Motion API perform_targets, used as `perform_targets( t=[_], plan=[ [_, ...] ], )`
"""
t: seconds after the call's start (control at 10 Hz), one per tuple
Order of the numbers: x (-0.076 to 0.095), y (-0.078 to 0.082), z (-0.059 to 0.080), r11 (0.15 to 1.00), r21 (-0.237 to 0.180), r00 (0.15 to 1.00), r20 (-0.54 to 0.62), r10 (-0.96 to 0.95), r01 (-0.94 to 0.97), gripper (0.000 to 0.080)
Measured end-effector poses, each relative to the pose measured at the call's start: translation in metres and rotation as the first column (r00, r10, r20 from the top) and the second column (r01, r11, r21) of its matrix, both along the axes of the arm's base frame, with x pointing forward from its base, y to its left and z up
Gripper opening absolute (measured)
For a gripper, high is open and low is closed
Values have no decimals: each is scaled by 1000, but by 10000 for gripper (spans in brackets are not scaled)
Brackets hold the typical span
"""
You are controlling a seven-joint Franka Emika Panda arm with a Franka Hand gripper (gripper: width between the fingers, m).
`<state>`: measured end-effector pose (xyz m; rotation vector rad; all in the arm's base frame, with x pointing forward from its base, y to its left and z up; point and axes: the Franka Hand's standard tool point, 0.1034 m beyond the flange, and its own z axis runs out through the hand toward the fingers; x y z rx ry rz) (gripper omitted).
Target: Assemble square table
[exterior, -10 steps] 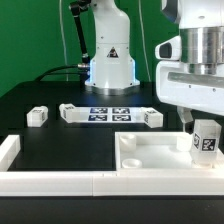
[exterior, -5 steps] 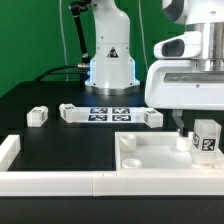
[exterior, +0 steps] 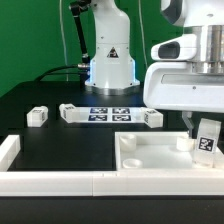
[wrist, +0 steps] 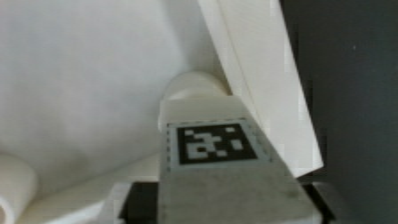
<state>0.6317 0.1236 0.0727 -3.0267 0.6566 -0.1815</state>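
Currently the two-finger gripper (wrist: 221,197) clamps a short white tagged plastic leg (exterior: 207,141), its jaws narrow against the leg's sides. The leg stands slightly tilted inside the white rimmed square plastic tabletop (exterior: 148,160), at its corner on the exterior view's right.

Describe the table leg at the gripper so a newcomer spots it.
Start at the white rimmed tabletop on the exterior view's right. Near its right end the leg stands in the gripper, tag outward. The other legs lie flat on the black table.
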Motion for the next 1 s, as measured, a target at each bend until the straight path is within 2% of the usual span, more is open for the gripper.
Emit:
perform_targets(
  t=[0.1, 0.2, 0.3, 0.4, 0.5, 0.6, 0.7, 0.9, 1.0],
  plan=[
    [1, -1, 0, 996, 12, 996, -1, -85, 85, 292],
    [2, -6, 0, 964, 45, 965, -11, -262, 262, 292],
    [1, -7, -2, 879, 69, 882, -33, -470, 471, 292],
    [0, -8, -2, 795, 94, 801, -55, -596, 599, 292],
    [-1, -9, -2, 692, 124, 702, -88, -706, 711, 292],
    [-2, -9, -3, 554, 148, 572, -139, -809, 819, 293],
    [-3, -7, -4, 456, 151, 478, -167, -863, 877, 293],
    [-4, -4, -4, 454, 151, 475, -167, -864, 878, 293],
    [-4, -3, -4, 492, 149, 512, -157, -844, 858, 334]
  ],
)
